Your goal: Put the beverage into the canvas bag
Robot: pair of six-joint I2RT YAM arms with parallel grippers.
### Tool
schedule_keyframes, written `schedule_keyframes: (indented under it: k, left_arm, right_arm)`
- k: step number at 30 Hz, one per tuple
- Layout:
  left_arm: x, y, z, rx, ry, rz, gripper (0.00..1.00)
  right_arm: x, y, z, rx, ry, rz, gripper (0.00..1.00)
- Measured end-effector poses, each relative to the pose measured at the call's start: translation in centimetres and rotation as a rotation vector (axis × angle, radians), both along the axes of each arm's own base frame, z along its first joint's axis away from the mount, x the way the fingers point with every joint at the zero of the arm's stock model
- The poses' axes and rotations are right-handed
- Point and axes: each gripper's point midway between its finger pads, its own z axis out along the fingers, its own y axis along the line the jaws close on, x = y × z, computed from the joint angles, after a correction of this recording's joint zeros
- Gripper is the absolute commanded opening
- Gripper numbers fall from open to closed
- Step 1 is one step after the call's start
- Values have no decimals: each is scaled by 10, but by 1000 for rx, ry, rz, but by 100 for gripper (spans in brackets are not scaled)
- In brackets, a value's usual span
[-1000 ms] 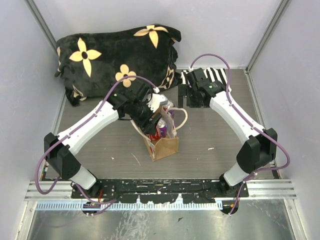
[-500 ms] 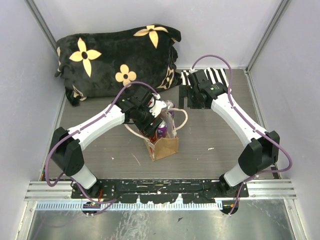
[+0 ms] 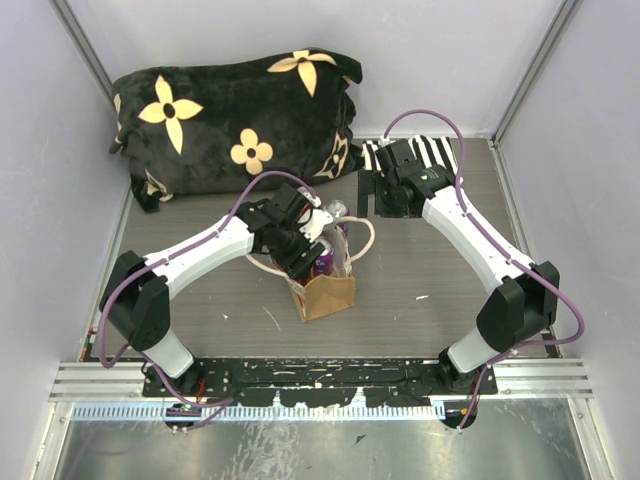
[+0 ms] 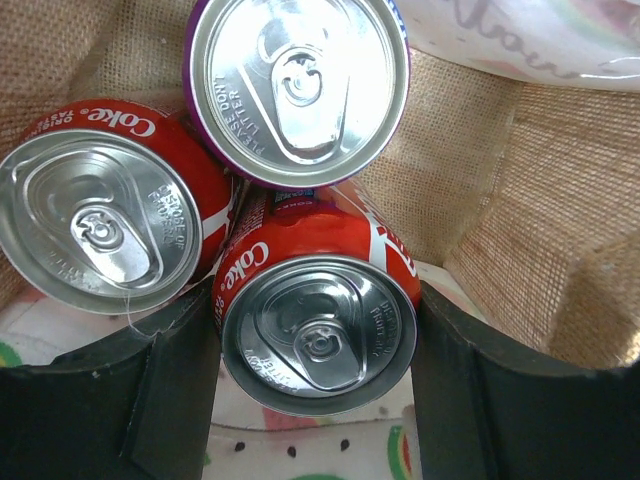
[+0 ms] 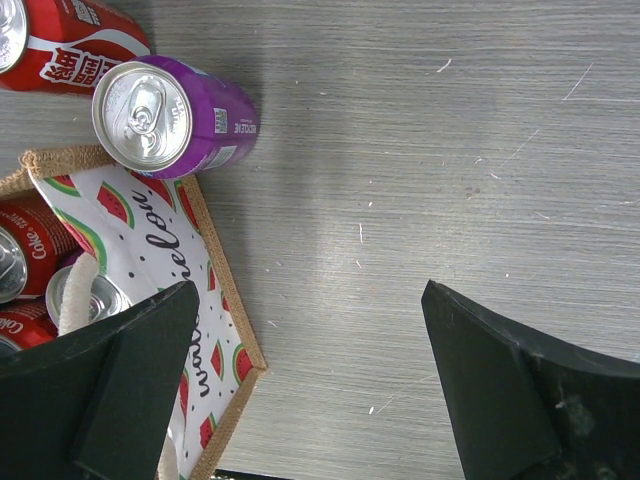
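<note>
The canvas bag [image 3: 328, 293] stands upright mid-table, tan outside, with a watermelon-print lining [image 5: 150, 240]. My left gripper [image 3: 303, 250] reaches down into its mouth. In the left wrist view it [image 4: 316, 335] is shut on a red Coke can [image 4: 318, 330], which stands upright between both fingers [image 4: 180, 400]. Inside the bag, against the burlap wall [image 4: 500, 200], are another Coke can [image 4: 100, 230] and a purple can [image 4: 298, 85]. My right gripper [image 3: 385, 195] hangs open and empty over bare table beyond the bag [image 5: 310, 300].
A purple can [image 5: 160, 115] stands on the table beside the bag, with a red can [image 5: 75, 45] behind it. A black flowered cushion [image 3: 230, 110] fills the back left. A black-and-white striped item [image 3: 432, 150] lies at the back right. Grey walls close in both sides.
My left gripper has moved down with the Coke can, from the bag's mouth into the bag. The right arm has barely moved.
</note>
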Motion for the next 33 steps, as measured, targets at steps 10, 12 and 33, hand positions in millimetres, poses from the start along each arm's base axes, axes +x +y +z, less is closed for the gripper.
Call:
schedule_keyframes:
  k: [10,12,33]
  left_arm:
    - [1,3,-9,21,0,7,62]
    - [1,3,-9,22,0,7,71]
    - [-1,-12,18,-28,-10,12,99]
  right_arm:
    - [0,0,0,0,0,-1,100]
    - [0,0,0,0,0,-1,100]
    - [-1,2,0,11,6,8,100]
